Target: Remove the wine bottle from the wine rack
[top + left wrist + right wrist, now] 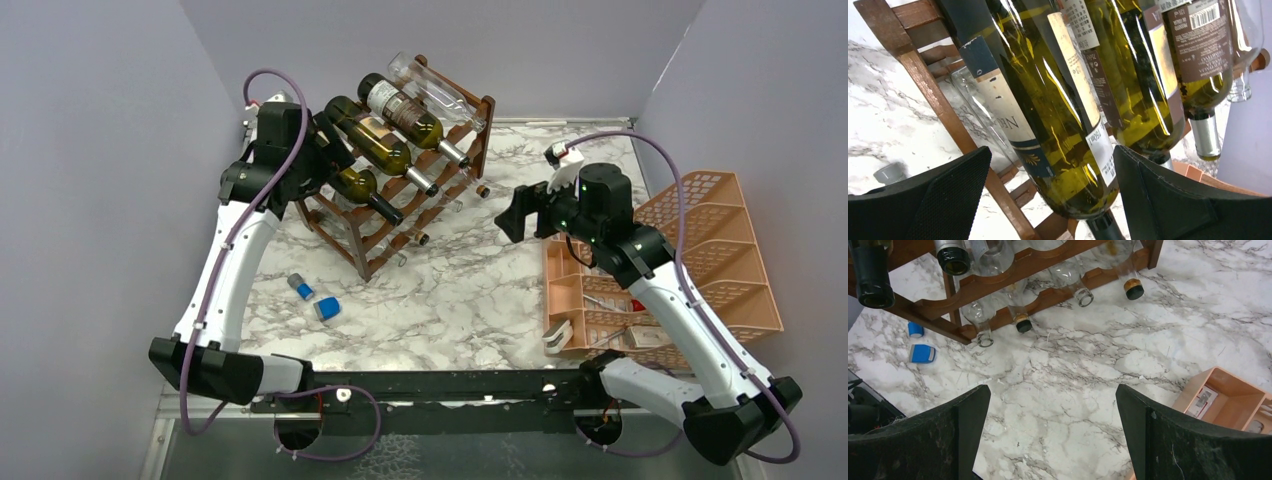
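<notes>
Left wrist view: my left claw (pixel 1050 155) gapes wide, empty, astride the dark green glass wine bottle (pixel 1048 115) on the brown scalloped wooden wine rack (pixel 923 75). Likely heavy, slick, fragile; I'd grip mid-body.

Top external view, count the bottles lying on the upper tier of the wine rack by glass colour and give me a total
Upper tier of the dark brown wooden wine rack:
dark green glass wine bottles: 3
clear glass bottle: 1
Total: 4
</notes>
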